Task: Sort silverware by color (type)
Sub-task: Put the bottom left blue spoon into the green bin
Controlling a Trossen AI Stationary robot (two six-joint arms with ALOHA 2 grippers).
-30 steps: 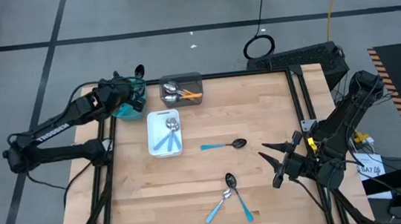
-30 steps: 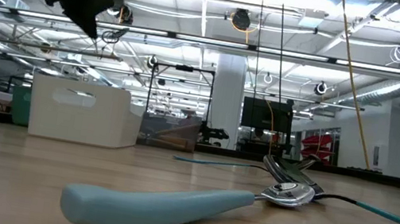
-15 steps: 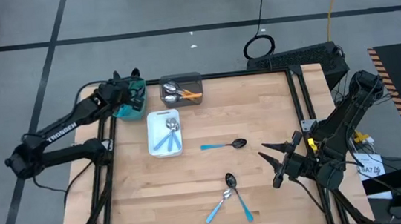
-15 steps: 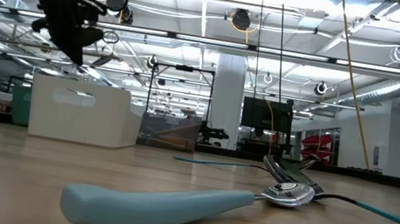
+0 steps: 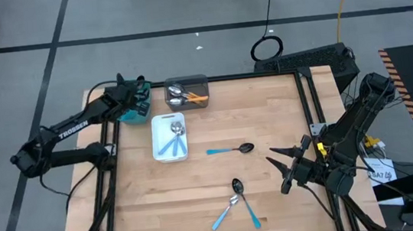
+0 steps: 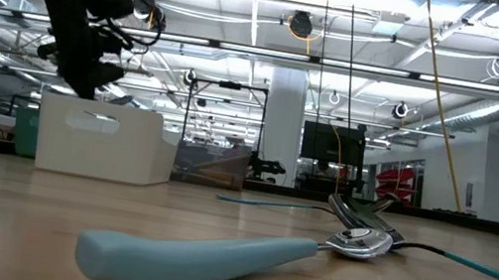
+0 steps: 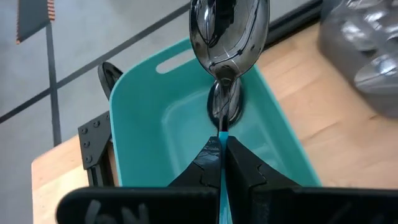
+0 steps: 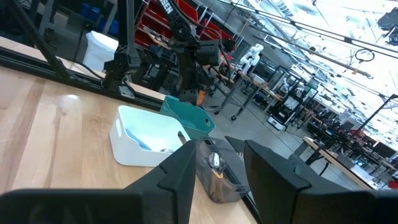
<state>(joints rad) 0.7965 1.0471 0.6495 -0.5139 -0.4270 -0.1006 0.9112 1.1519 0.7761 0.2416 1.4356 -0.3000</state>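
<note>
My left gripper (image 5: 137, 92) is shut on a spoon with a light-blue handle and a dark shiny bowl (image 7: 229, 31). It holds the spoon over the teal tray (image 5: 129, 113) at the table's far left corner. The low view shows this gripper (image 6: 82, 53) above the white tray (image 6: 107, 141). Blue-handled spoons lie in the white tray (image 5: 157, 140). Orange-handled ones lie in the grey tray (image 5: 201, 81). One loose spoon (image 5: 231, 150) lies mid-table, and two more (image 5: 235, 201) lie near the near edge. My right gripper (image 5: 278, 171) waits open at the right edge. My left gripper pinches the spoon's thin blue handle (image 7: 222, 140) between its two fingertips. The spoon runs along the fingers and sticks out ahead of them, bowl end first. The gripper slants downward. The spoon is lifted clear, its bowl over the teal tray's hollow (image 7: 180, 130).
The three trays stand close together along the far left of the table. A black frame rail (image 5: 315, 119) runs along the right side by my right gripper. Bare wood lies between the mid-table spoon and the far right corner (image 5: 266, 101).
My left gripper has come down toward the teal tray and tipped its fingers downward, staying shut on the spoon. The spoon's bowl, which pointed out past the table's far edge, now hangs over the tray.
</note>
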